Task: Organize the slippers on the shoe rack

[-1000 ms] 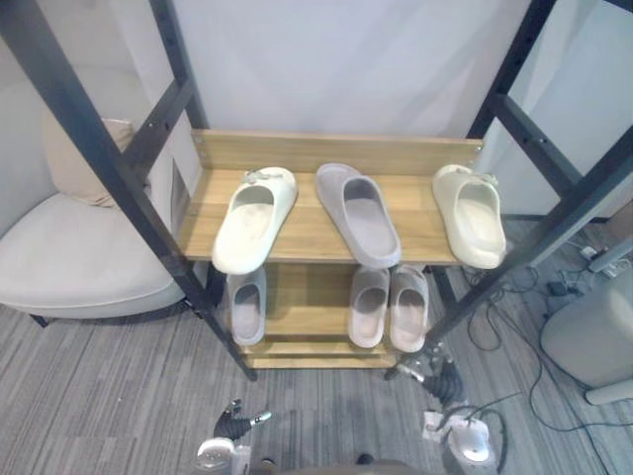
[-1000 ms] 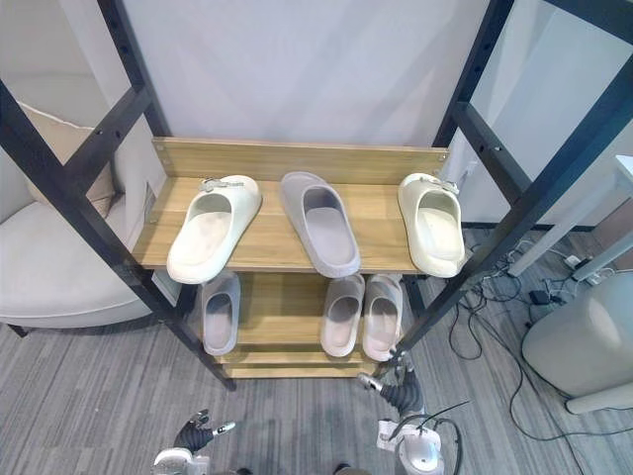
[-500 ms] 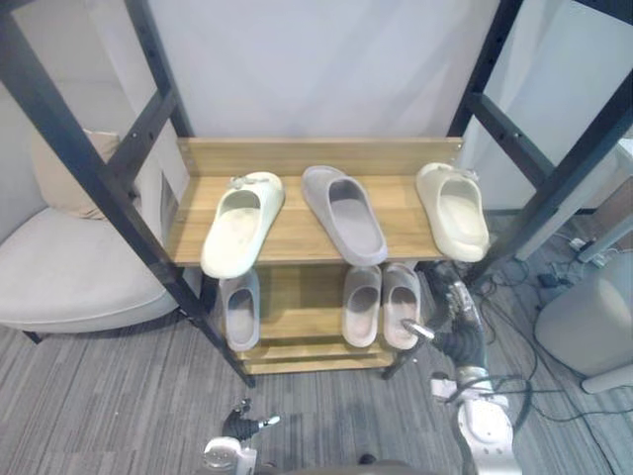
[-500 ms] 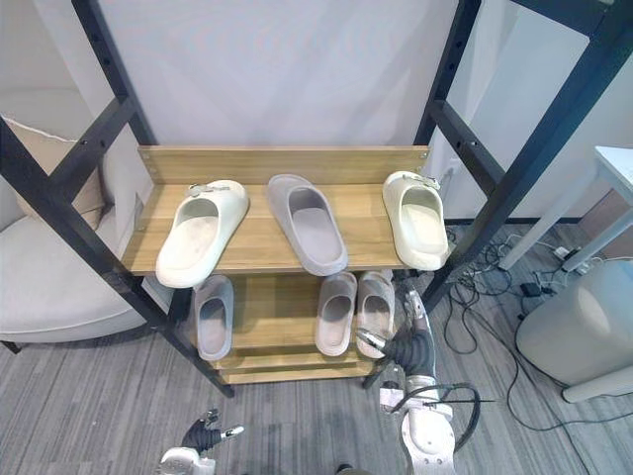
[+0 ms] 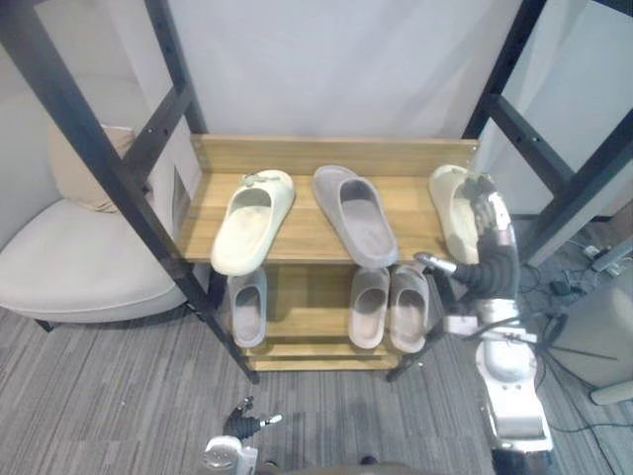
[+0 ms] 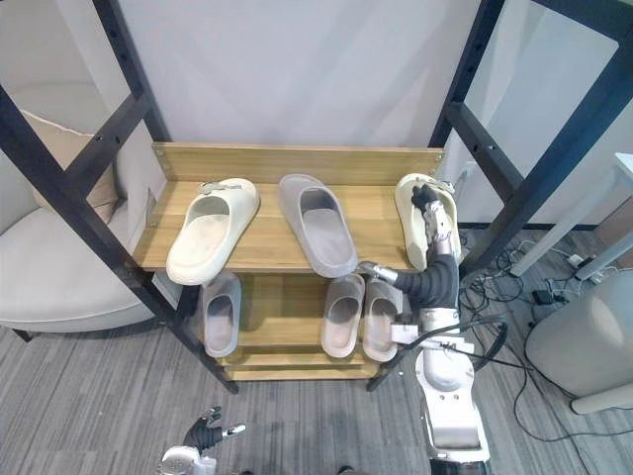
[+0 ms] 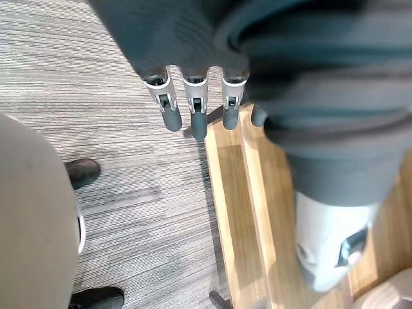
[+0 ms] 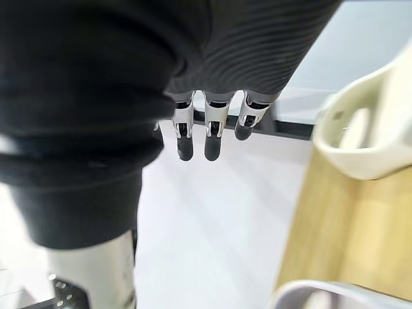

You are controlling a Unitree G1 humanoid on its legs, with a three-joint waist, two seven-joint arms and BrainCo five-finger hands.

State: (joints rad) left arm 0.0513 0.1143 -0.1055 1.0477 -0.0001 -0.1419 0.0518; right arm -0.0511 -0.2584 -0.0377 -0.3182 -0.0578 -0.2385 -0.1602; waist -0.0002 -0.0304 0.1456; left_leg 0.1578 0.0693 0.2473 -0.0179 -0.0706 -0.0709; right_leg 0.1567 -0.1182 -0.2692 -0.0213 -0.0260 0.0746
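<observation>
The top wooden shelf (image 5: 307, 233) carries a cream slipper (image 5: 252, 220) at the left, a grey slipper (image 5: 356, 214) in the middle and a second cream slipper (image 5: 453, 203) at the right. On the lower shelf lie a single grey slipper (image 5: 247, 305) and a pale pair (image 5: 389, 305). My right hand (image 5: 487, 252) is raised in front of the right cream slipper (image 8: 367, 129), open, fingers (image 8: 212, 125) straight and thumb out; I cannot tell whether it touches. Lower down, my left hand (image 5: 242, 424) hangs open with its fingers (image 7: 193, 106) straight.
Black slanted frame posts (image 5: 119, 188) stand on both sides of the rack. A white armchair (image 5: 79, 262) with a beige cushion (image 5: 84, 168) is at the left. Loose cables (image 5: 559, 287) and a grey bin (image 5: 603, 341) sit on the floor at the right.
My right hand has risen from lower down to the right end of the top shelf, in front of the right cream slipper. The camera has shifted a little. The slippers have not moved.
</observation>
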